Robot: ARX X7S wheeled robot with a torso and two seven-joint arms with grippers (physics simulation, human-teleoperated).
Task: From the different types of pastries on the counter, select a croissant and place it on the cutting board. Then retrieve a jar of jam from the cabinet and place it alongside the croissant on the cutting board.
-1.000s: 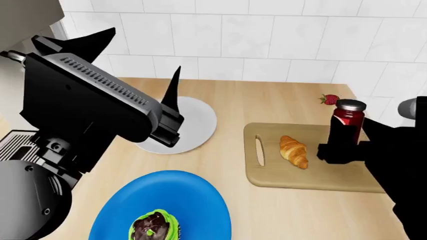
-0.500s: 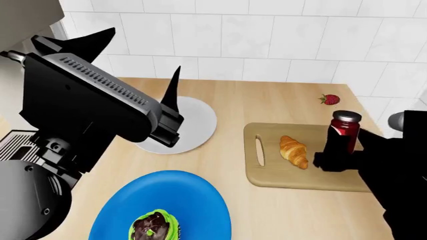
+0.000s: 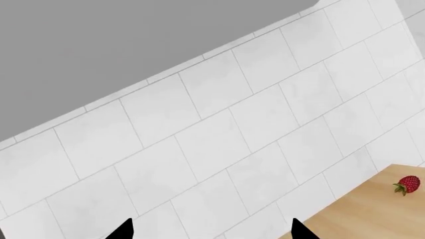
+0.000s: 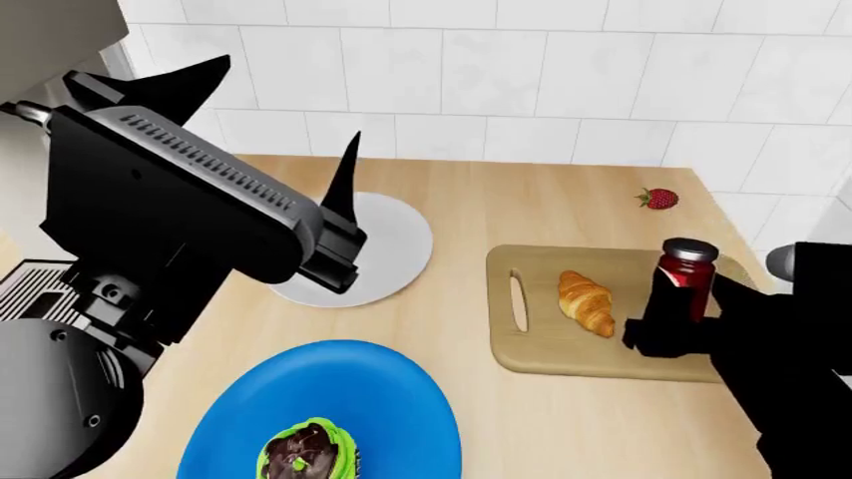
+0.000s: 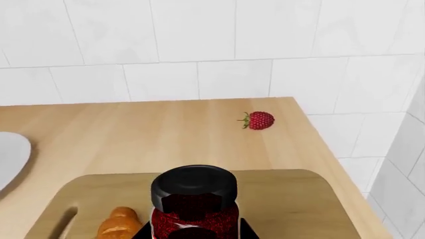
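Two right gripper (image 4: 661, 324) fingers clamp my jar of jam (image 4: 684, 275) upright over the cutting board (image 4: 560, 349); the croissant (image 4: 586, 301) lies just beside it. My left gripper (image 4: 273, 150) is spread, grasping nothing.

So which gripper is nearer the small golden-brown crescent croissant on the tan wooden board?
Right. The right gripper, shut on the red jam jar, is just beside the croissant over the board. The left gripper hangs raised, far across the counter.
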